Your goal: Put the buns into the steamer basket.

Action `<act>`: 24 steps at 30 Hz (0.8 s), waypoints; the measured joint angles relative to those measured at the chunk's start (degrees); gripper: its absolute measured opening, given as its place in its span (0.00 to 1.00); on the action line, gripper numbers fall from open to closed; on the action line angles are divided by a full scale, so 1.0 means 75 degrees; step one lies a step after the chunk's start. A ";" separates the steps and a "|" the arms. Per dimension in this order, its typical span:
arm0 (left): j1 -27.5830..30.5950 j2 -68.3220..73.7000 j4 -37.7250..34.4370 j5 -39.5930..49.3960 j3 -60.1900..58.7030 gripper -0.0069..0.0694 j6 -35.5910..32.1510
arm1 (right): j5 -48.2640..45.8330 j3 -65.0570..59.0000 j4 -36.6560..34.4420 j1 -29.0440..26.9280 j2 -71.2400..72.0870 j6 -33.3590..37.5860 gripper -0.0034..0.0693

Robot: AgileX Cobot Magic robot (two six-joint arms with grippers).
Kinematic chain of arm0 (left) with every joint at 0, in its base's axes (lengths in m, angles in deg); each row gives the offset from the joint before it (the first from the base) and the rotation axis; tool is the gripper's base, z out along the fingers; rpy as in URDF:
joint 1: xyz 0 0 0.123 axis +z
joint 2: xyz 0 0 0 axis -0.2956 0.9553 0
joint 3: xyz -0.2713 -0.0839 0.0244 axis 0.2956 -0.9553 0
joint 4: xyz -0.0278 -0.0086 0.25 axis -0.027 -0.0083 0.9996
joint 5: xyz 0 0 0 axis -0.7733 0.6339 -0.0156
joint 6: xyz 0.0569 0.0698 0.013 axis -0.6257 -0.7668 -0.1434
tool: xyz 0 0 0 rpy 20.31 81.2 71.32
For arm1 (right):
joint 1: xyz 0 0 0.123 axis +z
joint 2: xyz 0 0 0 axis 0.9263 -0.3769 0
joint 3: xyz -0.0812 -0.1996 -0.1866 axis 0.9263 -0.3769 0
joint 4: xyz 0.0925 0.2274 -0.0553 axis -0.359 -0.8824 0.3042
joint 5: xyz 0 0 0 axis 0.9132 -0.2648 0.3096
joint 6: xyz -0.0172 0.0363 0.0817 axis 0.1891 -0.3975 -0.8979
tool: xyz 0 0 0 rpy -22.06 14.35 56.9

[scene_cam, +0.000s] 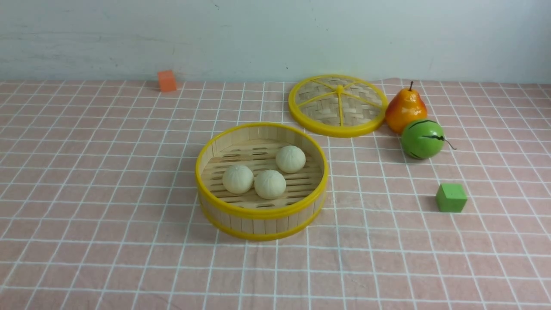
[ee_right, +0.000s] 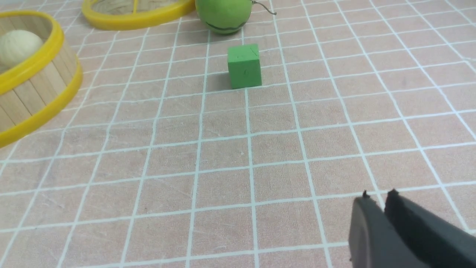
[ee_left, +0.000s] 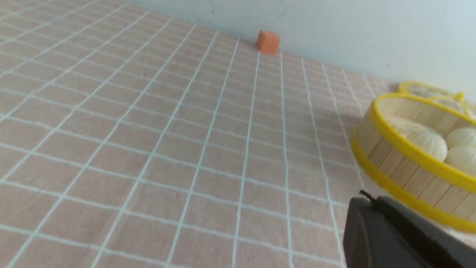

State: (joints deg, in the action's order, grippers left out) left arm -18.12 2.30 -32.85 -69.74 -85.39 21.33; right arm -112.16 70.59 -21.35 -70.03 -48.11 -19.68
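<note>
- Left pincer is pinched fully together with nothing in it, hanging well up over the surface; right pincer shows just a thin slit between its tips, also empty.
- From the left pincer, the steamer basket sits close by, ahead and off toward the robot's right. From the right pincer it's further, ahead and off to the robot's left, so I'd say the left arm is the nearer one.
- All three buns are already inside the basket: two touching at the near side, one just behind. Round things, so no long axis to line up with.
- Looks done to me, nothing left to fetch.
- Head count otherwise: one lid, one pear, one green striped fruit, one green cube, one orange cube. The green cube sits straight ahead of the right pincer.
</note>
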 joint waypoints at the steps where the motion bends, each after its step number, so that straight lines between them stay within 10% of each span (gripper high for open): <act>1: -0.0069 0.0000 0.0031 0.0202 0.0000 0.07 -0.0092 | 0.0000 0.0000 0.0000 0.0000 0.0000 0.0000 0.13; 24: -0.0521 0.0000 0.0078 0.1059 -0.0011 0.07 -0.0798 | -0.0008 0.0000 0.0000 0.0000 0.0000 0.0000 0.17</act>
State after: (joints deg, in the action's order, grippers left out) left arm -22.02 2.30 -32.27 -61.79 -85.47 15.34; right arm -112.22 70.59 -21.35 -70.03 -48.11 -19.68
